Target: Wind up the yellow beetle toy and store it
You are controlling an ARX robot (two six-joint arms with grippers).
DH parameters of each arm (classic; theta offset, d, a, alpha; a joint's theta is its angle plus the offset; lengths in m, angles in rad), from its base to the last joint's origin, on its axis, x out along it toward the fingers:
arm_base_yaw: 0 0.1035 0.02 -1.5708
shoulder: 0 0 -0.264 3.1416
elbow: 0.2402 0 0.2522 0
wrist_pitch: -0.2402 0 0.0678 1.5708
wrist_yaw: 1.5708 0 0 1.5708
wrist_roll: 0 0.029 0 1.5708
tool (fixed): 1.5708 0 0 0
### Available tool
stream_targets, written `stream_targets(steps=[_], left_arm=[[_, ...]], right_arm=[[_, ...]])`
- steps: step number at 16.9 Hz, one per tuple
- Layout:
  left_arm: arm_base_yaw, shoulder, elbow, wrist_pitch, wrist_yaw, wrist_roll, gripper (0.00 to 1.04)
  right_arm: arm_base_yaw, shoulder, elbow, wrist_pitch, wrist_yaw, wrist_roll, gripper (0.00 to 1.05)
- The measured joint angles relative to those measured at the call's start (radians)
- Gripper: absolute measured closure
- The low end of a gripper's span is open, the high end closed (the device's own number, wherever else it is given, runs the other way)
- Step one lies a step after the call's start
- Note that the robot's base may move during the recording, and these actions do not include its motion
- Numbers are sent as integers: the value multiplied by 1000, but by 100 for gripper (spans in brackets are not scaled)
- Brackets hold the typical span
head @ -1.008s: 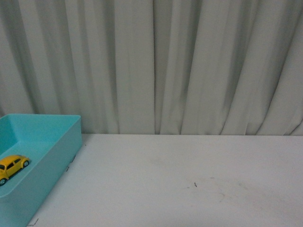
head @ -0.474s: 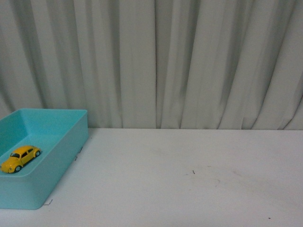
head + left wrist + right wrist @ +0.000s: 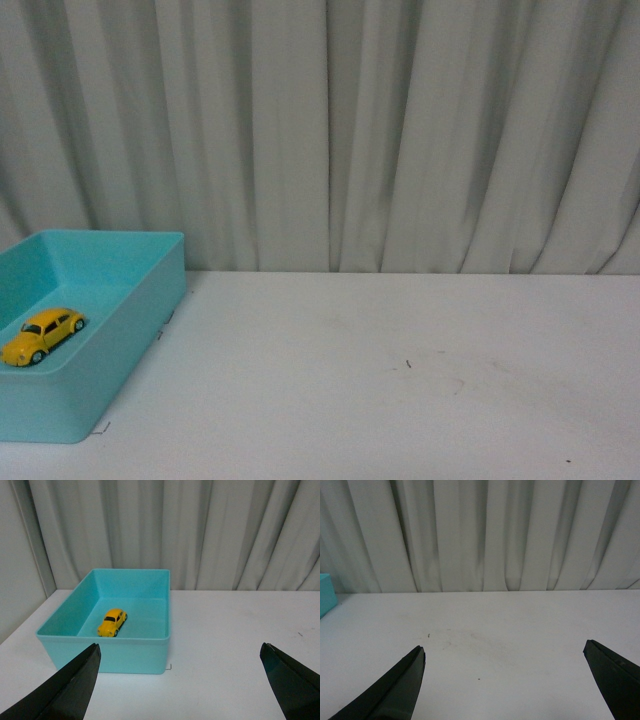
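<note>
Grey curtain hangs behind the white table. At the table's left stands a teal bin, and the beetle sits on its floor. Both arms' fingers are spread wide, holding nothing.

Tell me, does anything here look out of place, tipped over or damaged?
Nothing stands out. The yellow toy car stands upright on its wheels inside the turquoise bin, apart from the walls. The white table shows only faint scuff marks. Both grippers are open and hold nothing.
</note>
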Motion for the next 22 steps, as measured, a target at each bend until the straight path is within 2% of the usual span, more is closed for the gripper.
stream_targets(steps=[22], left_arm=[[0,0,0,-1,0,-3,7]], right_arm=[[0,0,0,1,0,2,7]])
